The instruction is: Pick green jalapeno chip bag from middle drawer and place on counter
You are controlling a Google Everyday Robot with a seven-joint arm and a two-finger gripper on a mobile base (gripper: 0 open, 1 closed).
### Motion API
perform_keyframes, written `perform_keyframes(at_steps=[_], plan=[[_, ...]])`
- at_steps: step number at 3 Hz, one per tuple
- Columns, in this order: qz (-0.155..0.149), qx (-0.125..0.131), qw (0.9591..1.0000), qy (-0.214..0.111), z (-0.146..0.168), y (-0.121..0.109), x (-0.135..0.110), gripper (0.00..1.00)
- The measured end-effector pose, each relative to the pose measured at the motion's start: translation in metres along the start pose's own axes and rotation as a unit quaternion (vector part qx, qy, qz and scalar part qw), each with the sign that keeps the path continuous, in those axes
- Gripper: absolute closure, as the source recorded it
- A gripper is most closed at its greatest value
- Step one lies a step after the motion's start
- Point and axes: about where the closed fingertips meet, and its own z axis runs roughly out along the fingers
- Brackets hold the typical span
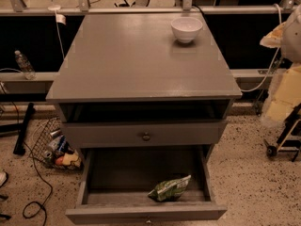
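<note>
The green jalapeno chip bag [170, 189] lies crinkled on the floor of the middle drawer [83, 187], right of centre and near the front wall. The drawer is pulled fully out at the bottom of the cabinet. The counter [131, 60] is the broad grey top above it. A pale, blurred part of my arm [289, 79] shows at the right edge, level with the counter and well to the right of the cabinet. The gripper itself is there too, so nothing of mine is near the bag.
A white bowl [186, 29] stands at the counter's back right. Above the open drawer is a shut drawer front with a round knob [146, 136], and over that an open dark slot. A wire basket of items [59, 149], cables and a water bottle [23, 65] lie to the left. A wheeled black stand [287, 138] is on the right.
</note>
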Motion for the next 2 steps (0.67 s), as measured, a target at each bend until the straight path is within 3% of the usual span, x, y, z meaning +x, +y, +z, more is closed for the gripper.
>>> perform_keyframes(at_steps=[1, 2], plan=[[-0.001, 0.001, 1.0000, -0.002, 0.000, 0.000, -0.001, 0.00], [0.002, -0.017, 0.9997, -0.018, 0.026, 0.010, -0.008, 0.00]])
